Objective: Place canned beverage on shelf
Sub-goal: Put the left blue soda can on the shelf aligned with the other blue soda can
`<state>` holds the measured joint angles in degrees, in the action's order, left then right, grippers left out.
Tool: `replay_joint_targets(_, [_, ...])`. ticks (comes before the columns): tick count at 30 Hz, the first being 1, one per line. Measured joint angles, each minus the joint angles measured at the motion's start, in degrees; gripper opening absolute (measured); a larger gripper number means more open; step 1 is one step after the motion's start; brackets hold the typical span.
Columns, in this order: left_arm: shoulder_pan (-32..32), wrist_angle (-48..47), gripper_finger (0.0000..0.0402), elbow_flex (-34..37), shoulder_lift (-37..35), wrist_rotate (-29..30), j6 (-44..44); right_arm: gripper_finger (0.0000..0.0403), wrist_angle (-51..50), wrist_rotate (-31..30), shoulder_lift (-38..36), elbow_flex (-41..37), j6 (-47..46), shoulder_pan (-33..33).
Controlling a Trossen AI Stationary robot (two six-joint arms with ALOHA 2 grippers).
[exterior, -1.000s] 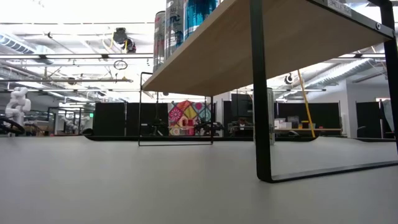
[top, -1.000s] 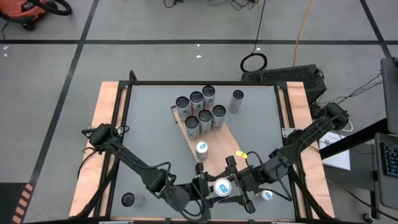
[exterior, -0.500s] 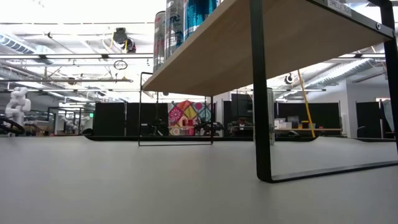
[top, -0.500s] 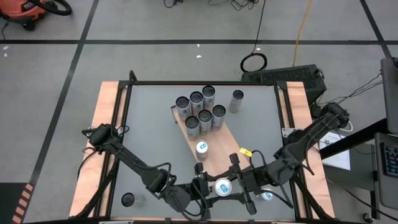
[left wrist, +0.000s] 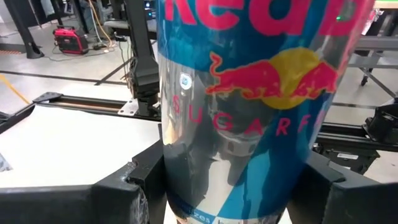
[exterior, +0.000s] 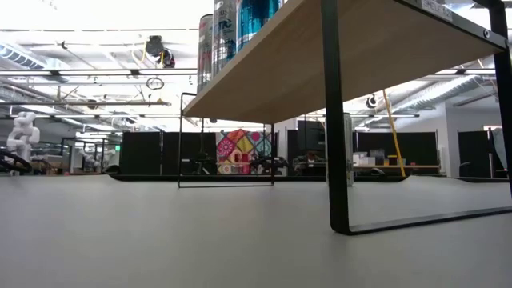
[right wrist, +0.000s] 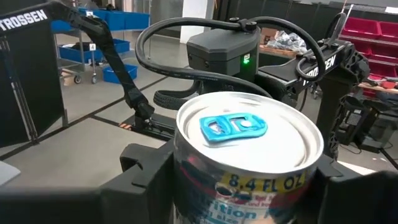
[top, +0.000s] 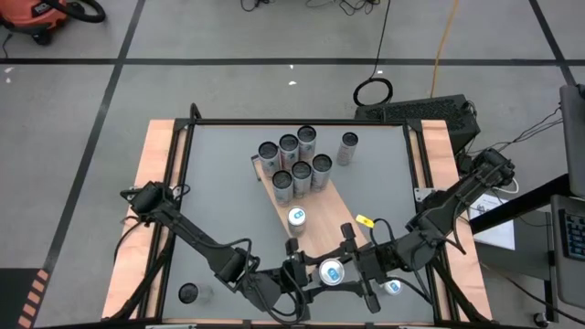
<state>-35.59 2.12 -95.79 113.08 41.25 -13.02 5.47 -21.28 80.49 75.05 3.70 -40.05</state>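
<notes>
At the near edge of the table [top: 210,183], the left gripper [top: 306,274] and the right gripper [top: 356,270] meet around one canned beverage [top: 331,271], which stands upright between them over the near end of the shelf [top: 320,224]. In the left wrist view the can [left wrist: 249,99] fills the frame, and that arm's dark fingers [left wrist: 134,186] are clenched against its sides. In the right wrist view the can's silver top with its blue tab [right wrist: 233,126] sits between that arm's fingers [right wrist: 146,171], which also press on it. On the shelf a single can [top: 296,217] stands alone near the middle, and a cluster of cans [top: 294,163] crowds the far end. One can [top: 348,148] stands on the table right of the cluster, another [top: 188,293] near the left corner, another [top: 392,287] just right of the right gripper. The low view shows the shelf's underside [exterior: 336,56] and black legs [exterior: 336,120].
</notes>
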Motion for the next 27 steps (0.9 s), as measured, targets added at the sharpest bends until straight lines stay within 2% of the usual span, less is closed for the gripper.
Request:
replay_joint_targets(8, [-0.2,-0.3,0.0228,0.1,0.1,-0.8,-0.3,0.0246,0.9,0.6,-0.6,0.0,0.9,-0.6])
replay_joint_targets(13, [-0.1,-0.3,0.0228,0.1,0.2,-0.7,-0.3,0.0247,0.9,0.5,-0.5,0.0,1.5,-0.7])
replay_joint_targets(17, [-0.1,-0.1,0.0228,0.1,0.2,-0.7,-0.2,0.0223,0.9,0.5,-0.5,0.0,1.3,-0.6])
replay_joint_targets(23, [-0.1,-0.1,0.0228,0.1,0.2,-0.1,-0.2,0.0157,0.9,0.4,-0.5,0.0,1.0,-0.6])
replay_joint_targets(27, [-0.1,-0.1,0.0229,0.1,0.2,0.1,-0.2,0.0132,0.6,0.4,-0.5,0.0,1.0,-0.6])
